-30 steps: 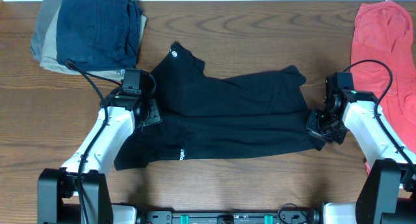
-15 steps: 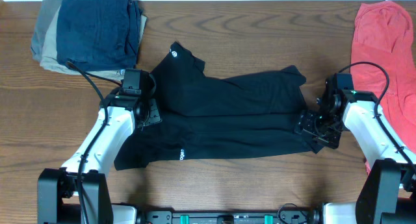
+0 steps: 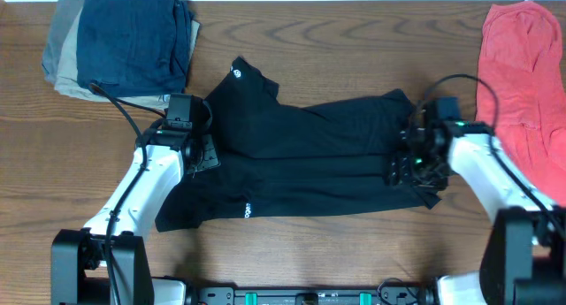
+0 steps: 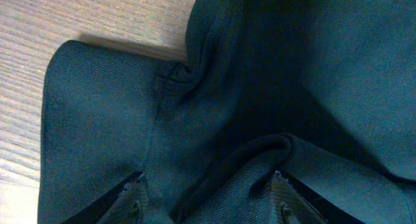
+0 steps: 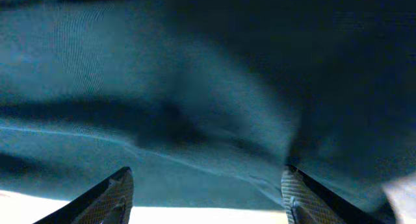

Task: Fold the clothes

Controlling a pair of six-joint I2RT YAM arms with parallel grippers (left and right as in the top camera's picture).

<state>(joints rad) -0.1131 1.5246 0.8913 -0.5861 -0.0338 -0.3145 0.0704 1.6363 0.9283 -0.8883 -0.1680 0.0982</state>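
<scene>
The black garment (image 3: 301,163) lies stretched left to right across the middle of the tabletop (image 3: 354,40). It looks already doubled along its length, with one white logo mark (image 3: 237,72) at its far-left corner and another near its near edge. The step in hand seems to be taking hold of the two ends for a crosswise fold.

The left claw (image 3: 202,155) sits on the garment's left part. In its wrist view the left claw (image 4: 208,201) is spread, with a raised ridge of cloth lying between the fingers but not squeezed. The right claw (image 3: 400,168) is over the right end. Its wrist view shows the right claw (image 5: 208,198) spread wide just above dark cloth, gripping nothing.

Next, the right claw probably needs to go down and close on all layers at that end, then carry them left. Catching only the top layer would leave the fold uneven.

The stacked navy garment (image 3: 133,40) and khaki garment (image 3: 60,57) lie far left, and the red-pink shirt (image 3: 522,66) far right. Both are apart from the black cloth and out of the fold's way.
</scene>
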